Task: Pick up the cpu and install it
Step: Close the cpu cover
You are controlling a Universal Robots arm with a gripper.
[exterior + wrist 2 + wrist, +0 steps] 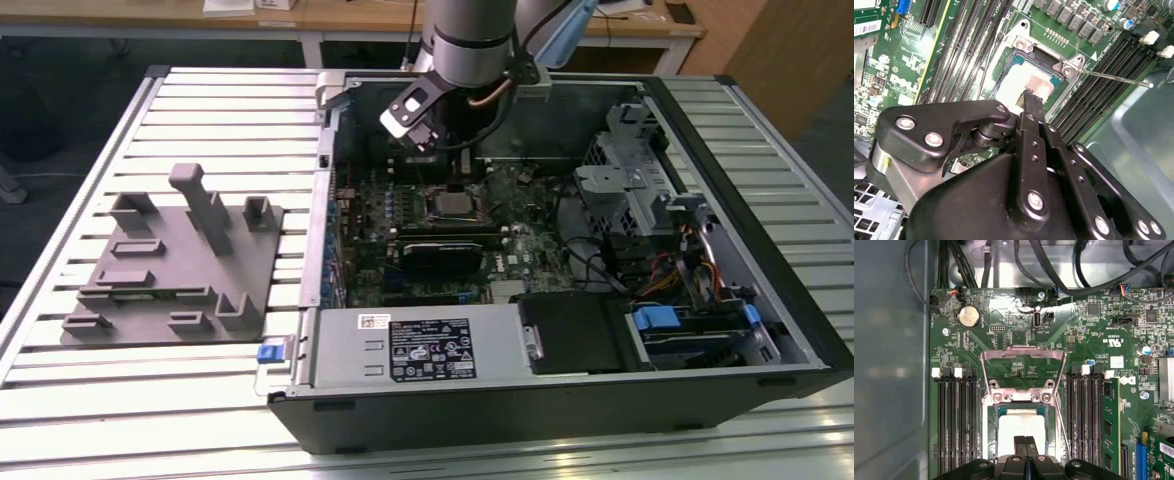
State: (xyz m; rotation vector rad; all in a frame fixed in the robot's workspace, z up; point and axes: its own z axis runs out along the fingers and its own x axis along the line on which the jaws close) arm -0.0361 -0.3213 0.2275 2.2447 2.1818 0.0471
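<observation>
Tool down inside the open computer case, fingers pressed together with nothing gripped, tips right over the cpu, which lies flat in its socket directly beneath, with the metal flap beyond the tips swung up, leaving that seat uncovered.

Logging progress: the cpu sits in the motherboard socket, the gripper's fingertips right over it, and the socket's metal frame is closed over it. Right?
Not quite: the first wrist view shows the metal frame swung open, standing up from the board. The cpu does sit in the socket with the gripper right over it.
</observation>
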